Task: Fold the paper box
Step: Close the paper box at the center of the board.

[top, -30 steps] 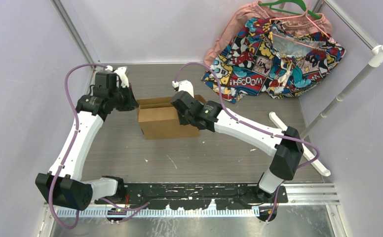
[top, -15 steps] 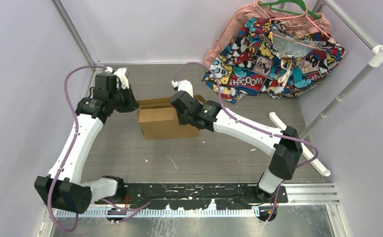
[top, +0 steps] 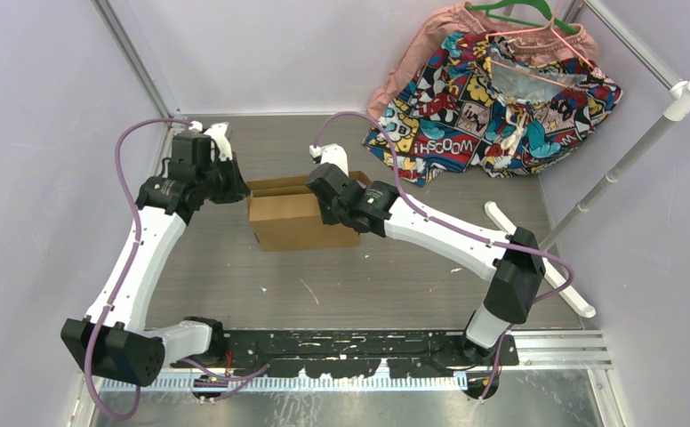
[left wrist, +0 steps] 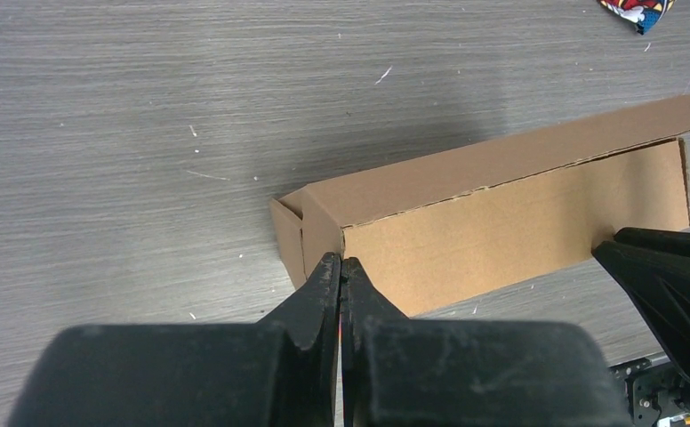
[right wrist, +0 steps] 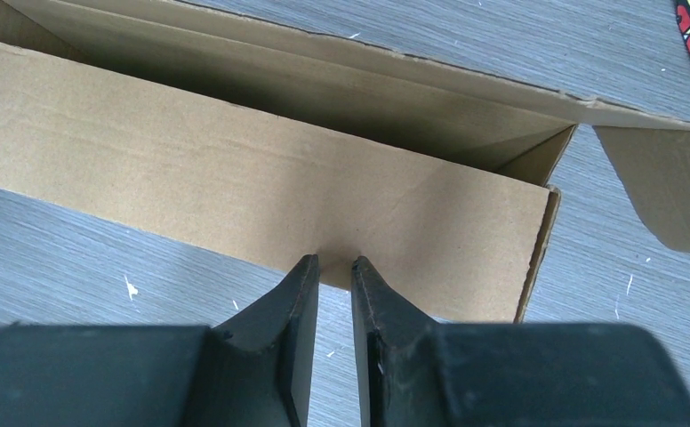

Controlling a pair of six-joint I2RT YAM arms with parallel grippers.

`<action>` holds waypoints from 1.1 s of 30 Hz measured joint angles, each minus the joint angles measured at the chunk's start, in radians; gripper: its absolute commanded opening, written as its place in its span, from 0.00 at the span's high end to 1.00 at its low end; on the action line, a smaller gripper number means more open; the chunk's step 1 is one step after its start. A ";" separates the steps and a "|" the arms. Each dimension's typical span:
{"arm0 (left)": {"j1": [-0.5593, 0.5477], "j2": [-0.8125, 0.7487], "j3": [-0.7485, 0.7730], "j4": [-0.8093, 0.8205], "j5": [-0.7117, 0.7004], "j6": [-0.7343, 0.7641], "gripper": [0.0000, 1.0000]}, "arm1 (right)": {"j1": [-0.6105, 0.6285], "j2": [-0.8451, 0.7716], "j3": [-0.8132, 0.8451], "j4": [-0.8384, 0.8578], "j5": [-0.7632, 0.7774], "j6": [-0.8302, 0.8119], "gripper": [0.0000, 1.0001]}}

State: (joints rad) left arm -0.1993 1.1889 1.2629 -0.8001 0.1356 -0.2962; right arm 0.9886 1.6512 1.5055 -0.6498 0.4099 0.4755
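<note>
A plain brown corrugated cardboard box (top: 288, 222), shallow and part-folded with its top open, lies on a grey wood-grain table (top: 368, 285), its long axis running left to right between the two arms. The left gripper (left wrist: 341, 262) sits at the box's left end, fingers pressed together with nothing visible between them, tips against the near-left corner. The right gripper (right wrist: 334, 261) sits at the box's near long wall, toward its right end, fingers a narrow gap apart and holding nothing, tips at the top of that wall. Each arm is nearer its own end, so the next fold likely starts from these ends.
</note>
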 measured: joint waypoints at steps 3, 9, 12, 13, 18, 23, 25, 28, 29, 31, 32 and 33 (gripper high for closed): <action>-0.002 0.000 0.003 -0.007 -0.003 0.000 1.00 | 0.000 0.000 0.000 0.000 0.000 0.002 0.75; -0.003 0.000 0.007 -0.017 -0.005 0.004 1.00 | 0.000 0.000 0.000 0.000 0.000 0.004 0.75; -0.004 0.000 0.011 -0.027 -0.009 0.012 0.97 | 0.000 0.000 0.000 0.001 -0.001 0.006 0.75; -0.005 0.000 0.014 -0.032 -0.011 0.016 0.96 | 0.000 0.000 0.000 0.002 -0.001 0.007 0.75; -0.010 0.000 0.024 -0.061 -0.027 0.029 0.94 | 0.000 0.003 0.000 0.007 -0.003 0.010 0.75; -0.010 0.000 0.024 -0.097 -0.037 0.043 0.94 | 0.000 0.005 0.000 0.016 -0.003 0.013 0.75; -0.011 0.000 0.024 -0.103 -0.040 0.046 0.95 | 0.000 0.005 0.000 0.017 -0.003 0.014 0.75; -0.012 -0.002 0.026 -0.111 -0.047 0.047 0.96 | 0.000 0.005 0.000 0.018 -0.003 0.017 0.75; -0.012 -0.003 0.027 -0.114 -0.049 0.047 0.96 | 0.000 0.006 0.000 0.019 -0.003 0.018 0.75; -0.014 -0.003 0.029 -0.119 -0.053 0.047 0.97 | 0.000 0.006 0.000 0.019 -0.003 0.018 0.75; -0.015 -0.003 0.030 -0.122 -0.055 0.047 0.98 | 0.000 0.007 0.000 0.022 -0.003 0.018 0.75; -0.015 -0.003 0.031 -0.126 -0.057 0.047 0.99 | 0.000 0.008 0.000 0.023 -0.003 0.019 0.75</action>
State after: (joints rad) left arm -0.2142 1.1862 1.2942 -0.9257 0.0788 -0.2489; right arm 0.9886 1.6588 1.5055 -0.6273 0.4065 0.4946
